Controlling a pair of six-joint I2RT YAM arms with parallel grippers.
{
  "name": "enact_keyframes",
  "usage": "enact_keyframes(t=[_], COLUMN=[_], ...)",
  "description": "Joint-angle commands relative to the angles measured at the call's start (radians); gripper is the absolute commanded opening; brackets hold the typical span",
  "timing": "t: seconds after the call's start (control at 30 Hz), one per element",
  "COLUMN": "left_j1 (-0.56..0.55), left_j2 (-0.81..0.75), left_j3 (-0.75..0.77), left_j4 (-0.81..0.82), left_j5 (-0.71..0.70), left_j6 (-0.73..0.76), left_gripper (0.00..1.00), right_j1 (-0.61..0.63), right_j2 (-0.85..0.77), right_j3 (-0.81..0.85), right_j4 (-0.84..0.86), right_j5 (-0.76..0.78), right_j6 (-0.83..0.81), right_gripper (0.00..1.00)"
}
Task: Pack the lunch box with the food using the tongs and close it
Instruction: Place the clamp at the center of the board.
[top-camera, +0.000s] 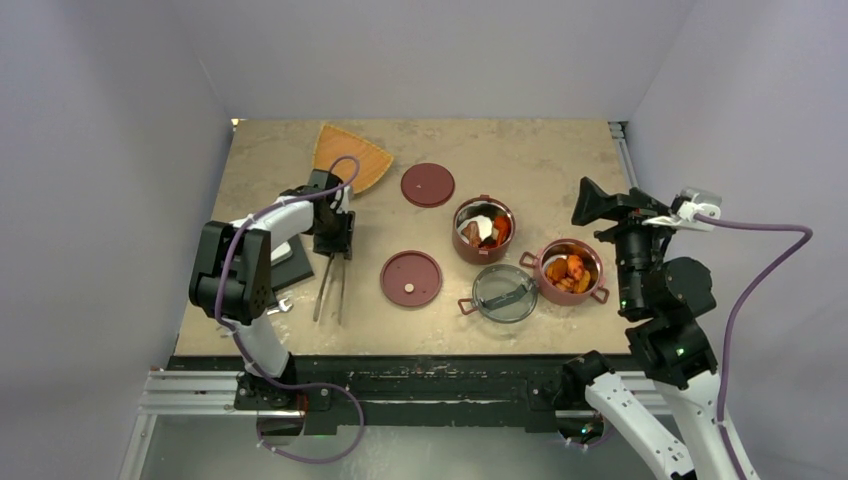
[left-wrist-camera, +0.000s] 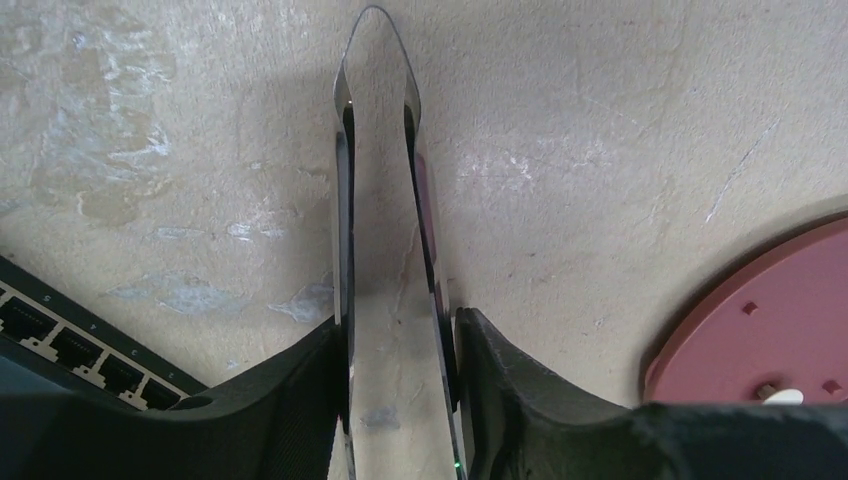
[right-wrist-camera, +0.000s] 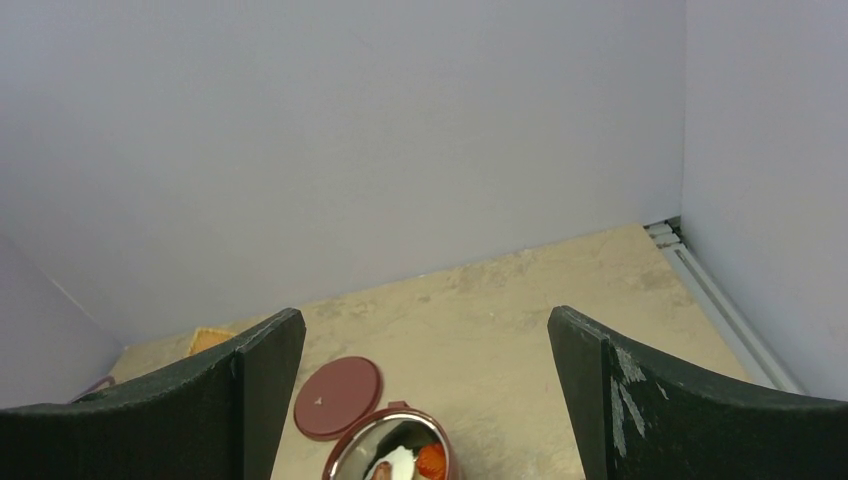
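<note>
Closed on the tongs (left-wrist-camera: 343, 220) with the left jaws (left-wrist-camera: 400, 330): one dark finger against each thin arm, and the two arms sprung rather wide between the fingers. Judged to be only a light hold. Seen low at the worktop (top-camera: 520, 150) and, from the top view, seemingly lying on it, well to the left of the clear top lid (top-camera: 505, 293). No piece visible between the arms of the tongs.

Standing wide apart and holding nothing at the right jaws (right-wrist-camera: 425, 320), raised above the worktop, to the right of the clear top lid.

Packing judged as finished. The lunch box (top-camera: 462, 245) in separate parts, not yet stacked:
- just beyond the clear top lid, the far bowl (top-camera: 474, 212), with a white slice and red and dark brown pieces inside;
- just to the right of the clear top lid, close enough to touch or almost touch, the right bowl (top-camera: 545, 285), with the orange food (top-camera: 572, 270) inside.

No piece to be seen on the orange tray (top-camera: 350, 155), far to the left and beyond the clear top lid.

Closing not yet begun. One dark-red disc lid (top-camera: 411, 270) flat on the worktop just left of the clear top lid, the second disc lid (top-camera: 428, 185) farther beyond it, none on a bowl. Left to do, by judgement: to let go of the tongs, to cover the bowls, to set one on the other, and to put the clear top lid on.
</note>
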Motion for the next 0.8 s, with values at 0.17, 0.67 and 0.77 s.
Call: enact_keyframes(t=[0.17, 0.67, 0.77], left_j1=[0.005, 0.005, 0.005], left_j2=[-0.017, -0.289, -0.373], left_j3=[0.001, 0.066, 0.102], left_j4=[0.037, 0.050, 0.137], left_j5=[-0.108, -0.235, -0.208], left_j6=[0.017, 0.036, 0.019], left_gripper=[0.54, 0.96, 0.96], right_j1=[0.002, 0.002, 0.002], right_j2=[0.029, 0.192, 0.238], right_j3=[-0.020, 0.003, -0.006], right_j4=[0.030, -0.062, -0.075], right_j5=[-0.052, -0.327, -0.416], right_j6=[0.026, 0.039, 0.078], right_gripper=[0.96, 0.90, 0.82])
